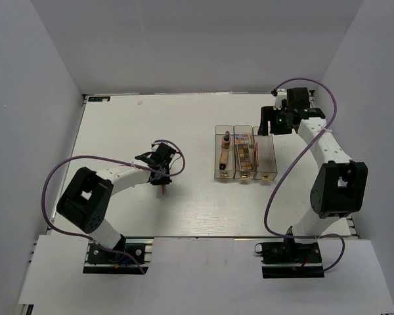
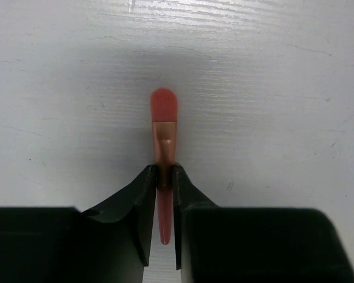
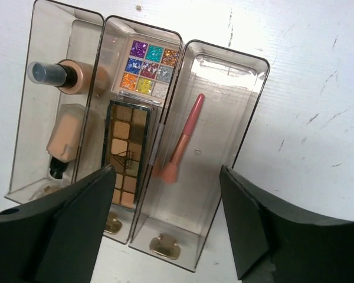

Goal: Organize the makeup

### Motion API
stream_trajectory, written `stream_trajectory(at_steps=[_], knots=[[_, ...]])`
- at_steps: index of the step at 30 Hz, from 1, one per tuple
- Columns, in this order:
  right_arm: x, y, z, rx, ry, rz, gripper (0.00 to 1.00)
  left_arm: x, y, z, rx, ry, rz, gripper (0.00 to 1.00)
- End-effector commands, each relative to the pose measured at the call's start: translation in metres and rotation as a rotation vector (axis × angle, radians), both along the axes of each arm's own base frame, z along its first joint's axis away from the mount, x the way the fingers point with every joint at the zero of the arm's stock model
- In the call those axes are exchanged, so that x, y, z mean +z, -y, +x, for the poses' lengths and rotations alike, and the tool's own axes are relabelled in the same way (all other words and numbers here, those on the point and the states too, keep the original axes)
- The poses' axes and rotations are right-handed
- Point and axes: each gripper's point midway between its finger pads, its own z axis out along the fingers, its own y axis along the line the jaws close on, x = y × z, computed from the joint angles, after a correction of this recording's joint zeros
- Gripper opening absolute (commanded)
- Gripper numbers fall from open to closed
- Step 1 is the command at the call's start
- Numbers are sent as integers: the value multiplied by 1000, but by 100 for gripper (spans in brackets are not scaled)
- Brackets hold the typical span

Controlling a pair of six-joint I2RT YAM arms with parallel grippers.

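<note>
My left gripper (image 2: 165,177) is shut on a salmon-pink brush stick (image 2: 164,124), bristle end pointing away, low over the white table; it also shows in the top view (image 1: 163,176). My right gripper (image 3: 165,174) is open and empty above the far end of the rightmost of three clear boxes. The right box (image 3: 248,118) holds a second pink stick (image 3: 186,132). The middle box holds a brown palette (image 3: 125,153) and a glitter palette (image 3: 148,69). The left box holds two tan bottles (image 3: 71,75) with dark caps.
The three boxes (image 1: 244,154) stand side by side at the table's centre right, gold fronts toward the arms. The right arm (image 1: 318,141) reaches along the table's right edge. White walls enclose the table (image 1: 151,125) on three sides.
</note>
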Motion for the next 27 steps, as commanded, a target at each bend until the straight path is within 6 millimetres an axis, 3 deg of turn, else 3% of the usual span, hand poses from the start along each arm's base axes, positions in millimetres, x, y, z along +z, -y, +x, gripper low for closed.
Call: stream_trajectory(at_steps=[1, 2, 4, 5, 10, 12, 13, 16, 19, 20, 21, 23, 24, 25, 26, 27], knots=[[27, -3, 2, 14, 73, 56, 79, -11, -12, -17, 6, -70, 43, 26], [29, -3, 1, 30, 82, 58, 89, -9, -10, -17, 2, -65, 31, 20], [36, -4, -1, 65, 118, 59, 89, 7, 1, -8, -23, -19, -27, 15], [49, -7, -2, 87, 163, 70, 89, 16, 17, -5, -62, 2, -80, 13], [54, -8, -11, 149, 249, 72, 88, 87, 93, 21, -284, 128, -389, 7], [54, -4, -12, 131, 253, 73, 73, 109, 125, 23, -382, 146, -506, 4], [52, -3, -12, 115, 245, 76, 46, 130, 143, 27, -426, 177, -561, 4], [49, 5, -12, 74, 241, 68, 0, 167, 190, 27, -547, 214, -706, 2], [47, 13, -13, 44, 249, 54, 0, 181, 229, 22, -624, 197, -828, 2], [50, 15, -13, 31, 261, 47, 0, 197, 244, 25, -654, 234, -878, 2], [51, 16, -14, 23, 271, 47, 0, 190, 257, 28, -652, 212, -911, 1], [56, 18, -14, 7, 296, 45, 0, 205, 285, 27, -705, 232, -967, 1], [57, 18, -14, 2, 303, 46, 0, 192, 297, 30, -698, 201, -974, 1], [58, 30, -12, -30, 312, 41, 0, 196, 308, 32, -715, 210, -993, 1], [58, 32, -13, -38, 312, 41, 0, 213, 324, 31, -750, 237, -1023, 1], [59, 35, -13, -48, 315, 38, 0, 214, 333, 31, -757, 231, -1041, 1]])
